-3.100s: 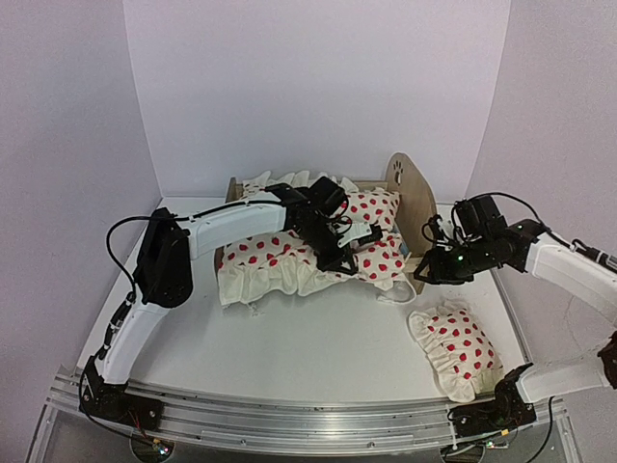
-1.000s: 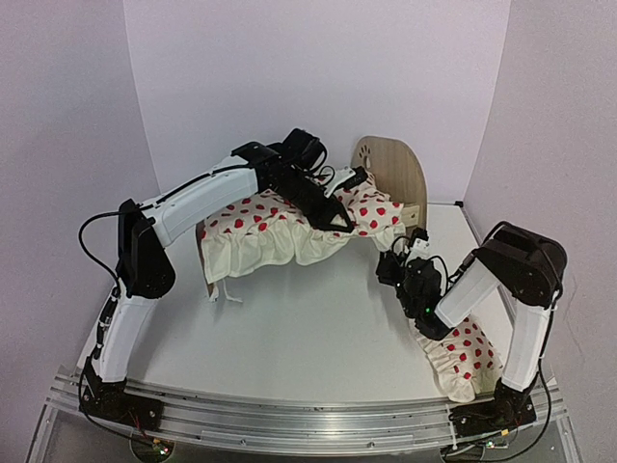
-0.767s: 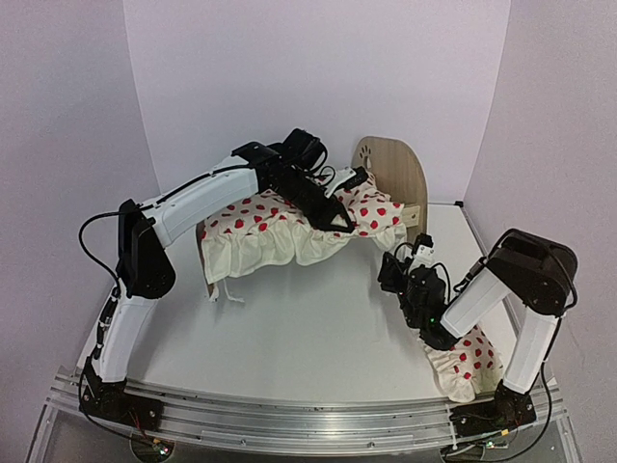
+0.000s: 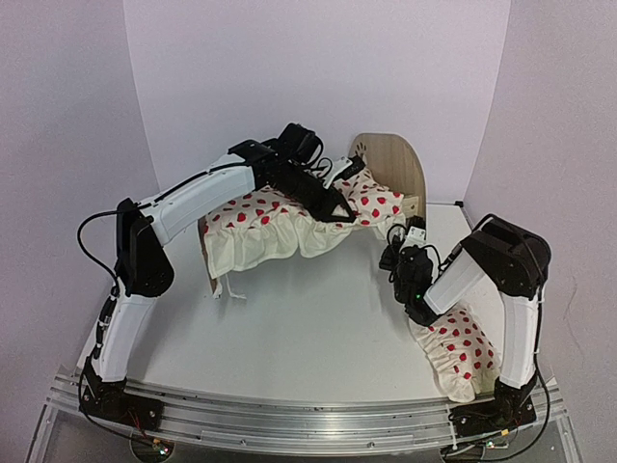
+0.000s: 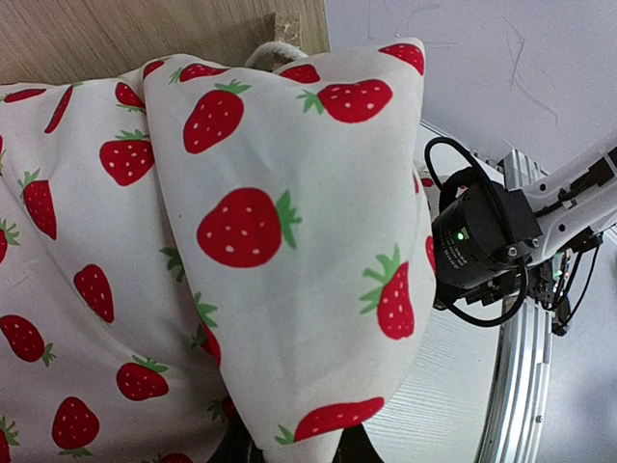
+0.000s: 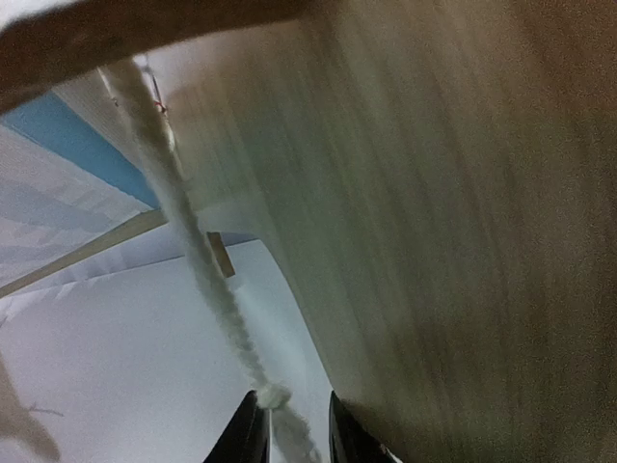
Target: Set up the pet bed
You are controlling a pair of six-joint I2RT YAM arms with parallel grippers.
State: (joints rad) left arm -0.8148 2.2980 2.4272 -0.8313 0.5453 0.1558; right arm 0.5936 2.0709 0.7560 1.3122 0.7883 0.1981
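From above, the left hand (image 4: 333, 201) is closed on a fold of the strawberry-print blanket (image 4: 260, 231) and holds it raised. The pet bed (image 4: 390, 166) lies directly under this hand, its rounded headboard just past the hand on the far right. The blanket's ruffled edge hangs over the near side of the bed. The right hand (image 4: 397, 253) sits low at the bed's near right corner, close under the headboard's edge. A pillow (image 4: 458, 352) lies on the surface (image 4: 308, 328) to its near right, beside the arm. There is open surface to this hand's left, in front of the bed.

In the left wrist view, the blanket (image 5: 270, 222) fills the frame, pinched between the fingers at the bottom. The headboard (image 5: 145, 34) stands just beyond it, and the right arm (image 5: 482, 241) is off to the right over bare surface (image 5: 448, 386).

The right wrist view is blurred. The right hand (image 6: 289, 439) has its fingers close together, with a white cord (image 6: 207, 280) running between them. I cannot tell whether the cord is pinched. The headboard (image 6: 434, 241) looms right of the hand, and the striped mattress (image 6: 67, 154) lies to the upper left.
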